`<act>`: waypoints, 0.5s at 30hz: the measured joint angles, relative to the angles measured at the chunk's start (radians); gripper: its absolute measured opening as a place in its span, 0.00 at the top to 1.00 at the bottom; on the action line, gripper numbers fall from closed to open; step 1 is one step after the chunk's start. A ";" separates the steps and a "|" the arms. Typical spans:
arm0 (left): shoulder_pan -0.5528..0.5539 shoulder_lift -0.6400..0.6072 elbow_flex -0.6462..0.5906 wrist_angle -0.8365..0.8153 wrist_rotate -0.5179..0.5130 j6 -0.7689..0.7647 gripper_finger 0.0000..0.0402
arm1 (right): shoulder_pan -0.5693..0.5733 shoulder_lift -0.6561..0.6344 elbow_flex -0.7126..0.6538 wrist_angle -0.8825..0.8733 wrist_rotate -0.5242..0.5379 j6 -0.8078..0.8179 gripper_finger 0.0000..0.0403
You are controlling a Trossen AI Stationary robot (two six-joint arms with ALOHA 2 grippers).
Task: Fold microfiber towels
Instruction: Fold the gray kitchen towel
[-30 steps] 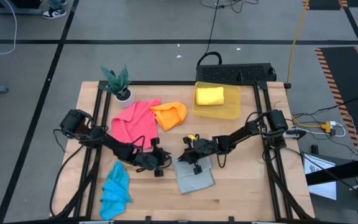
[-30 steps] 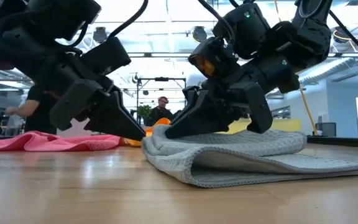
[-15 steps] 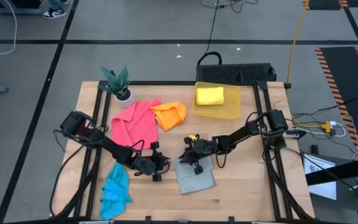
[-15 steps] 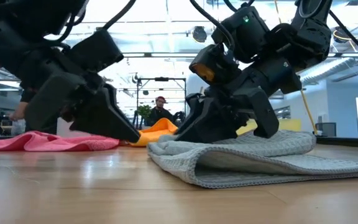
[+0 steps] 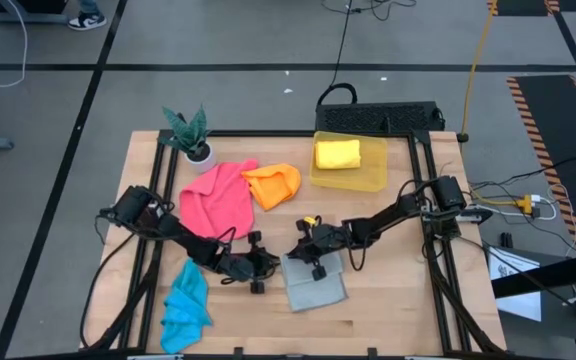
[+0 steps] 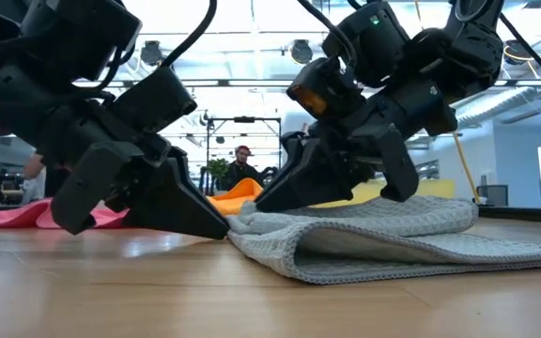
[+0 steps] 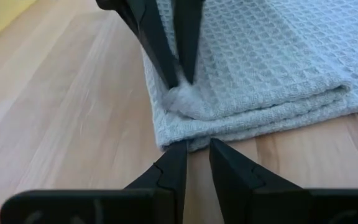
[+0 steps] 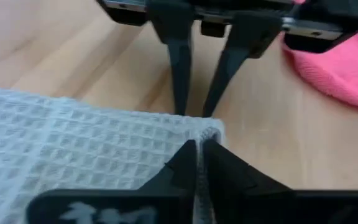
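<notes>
My right fingers [image 8: 199, 149] pinch the grey towel [image 5: 314, 283] corner near the table's [image 5: 398, 310] front middle; left fingers [image 7: 196, 155], slightly apart, wait beside it. I'd lift evenly, aligning edges.

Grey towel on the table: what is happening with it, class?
The right claw is shut on a corner of the folded grey waffle-weave towel lying on the wooden table. The left claw, fingers slightly parted, sits just off that same corner, holding nothing. The pink towel, orange towel and blue towel lie unfolded.
</notes>
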 joint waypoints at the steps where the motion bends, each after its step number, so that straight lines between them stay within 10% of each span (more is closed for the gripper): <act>1: 0.000 0.000 0.000 0.002 0.000 0.002 0.81 | 0.001 0.000 0.000 0.000 0.021 -0.004 0.97; 15: 0.000 0.001 0.000 0.002 0.000 -0.001 0.81 | 0.052 0.000 0.000 0.114 0.031 -0.062 0.99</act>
